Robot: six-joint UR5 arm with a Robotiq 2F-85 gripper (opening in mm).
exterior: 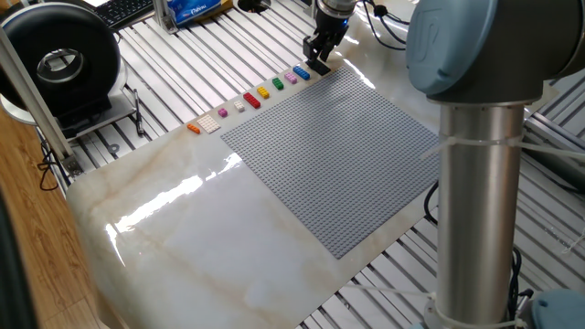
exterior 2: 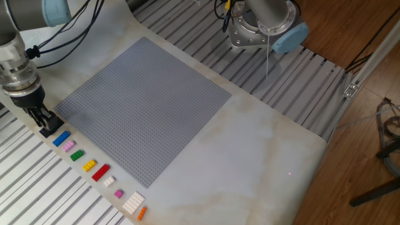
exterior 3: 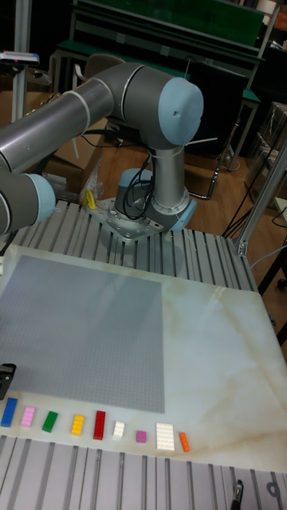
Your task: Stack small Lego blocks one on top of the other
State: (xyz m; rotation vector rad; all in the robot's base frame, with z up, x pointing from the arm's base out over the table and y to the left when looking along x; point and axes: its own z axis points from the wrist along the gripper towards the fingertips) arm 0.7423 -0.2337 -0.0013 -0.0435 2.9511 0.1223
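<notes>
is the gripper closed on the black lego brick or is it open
Cannot tell. The gripper is down at the end of the brick row beside the blue brick, with the black brick at its fingertips.

All three views are lit from overhead, with sharp focus across the work area and no visible motion blur. In one fixed view, the glossy marble counter (exterior: 183, 228) carries a broad white glare streak near its left side, while the matte grey baseplate (exterior: 338, 151) reflects almost nothing; a fainter sheen appears on the counter in the tall fixed view. Shadows are soft and short, the darkest lying beside the end effector (exterior 2: 45, 127) at the baseplate edge, and the background of the tall fixed view is noticeably dimmer.
</notes>
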